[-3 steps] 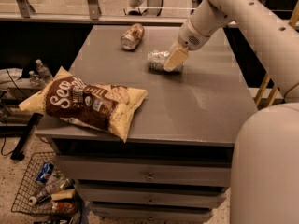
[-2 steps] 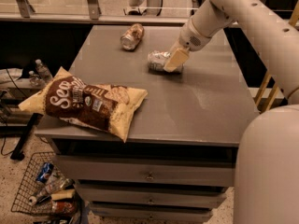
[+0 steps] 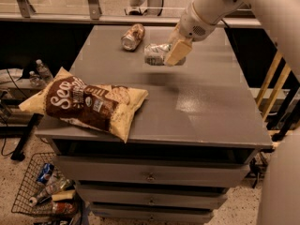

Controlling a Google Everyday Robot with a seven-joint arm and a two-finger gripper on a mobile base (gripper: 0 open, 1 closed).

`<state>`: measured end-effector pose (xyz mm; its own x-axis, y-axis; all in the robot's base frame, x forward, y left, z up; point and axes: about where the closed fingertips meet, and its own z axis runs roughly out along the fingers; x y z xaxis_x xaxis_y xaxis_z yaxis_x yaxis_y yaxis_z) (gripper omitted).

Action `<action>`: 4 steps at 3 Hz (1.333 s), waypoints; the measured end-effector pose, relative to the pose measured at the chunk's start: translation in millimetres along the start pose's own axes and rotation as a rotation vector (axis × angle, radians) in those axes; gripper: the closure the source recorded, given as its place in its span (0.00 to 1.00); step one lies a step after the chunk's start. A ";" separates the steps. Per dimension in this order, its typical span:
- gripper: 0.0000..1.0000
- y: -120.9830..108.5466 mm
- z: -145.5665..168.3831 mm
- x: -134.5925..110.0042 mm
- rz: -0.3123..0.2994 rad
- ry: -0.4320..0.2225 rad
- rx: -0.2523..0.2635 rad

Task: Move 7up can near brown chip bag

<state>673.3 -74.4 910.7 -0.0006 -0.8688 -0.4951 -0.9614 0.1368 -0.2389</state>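
Your tool (image 3: 174,54) clasps the 7up can (image 3: 155,54), lying sideways, over the far middle of the bench (image 3: 211,111). 1 brownish can (image 3: 132,36) lies just beside it; the brown chip bag (image 3: 89,102) sits well apart at the front left.

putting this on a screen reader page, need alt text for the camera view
The robot's gripper is shut on the 7up can, held sideways at the back of a grey cabinet top. The brown chip bag lies at the front left corner, and a brownish-gold can lies on its side at the back.
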 end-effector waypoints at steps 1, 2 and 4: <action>1.00 27.2 -19.3 -5.9 -0.022 -0.001 -0.009; 1.00 59.6 -28.3 5.1 0.014 0.034 -0.023; 1.00 119.0 -18.7 19.4 0.095 0.065 -0.058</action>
<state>553.7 -83.8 888.3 -0.1082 -0.8825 -0.4577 -0.9705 0.1935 -0.1438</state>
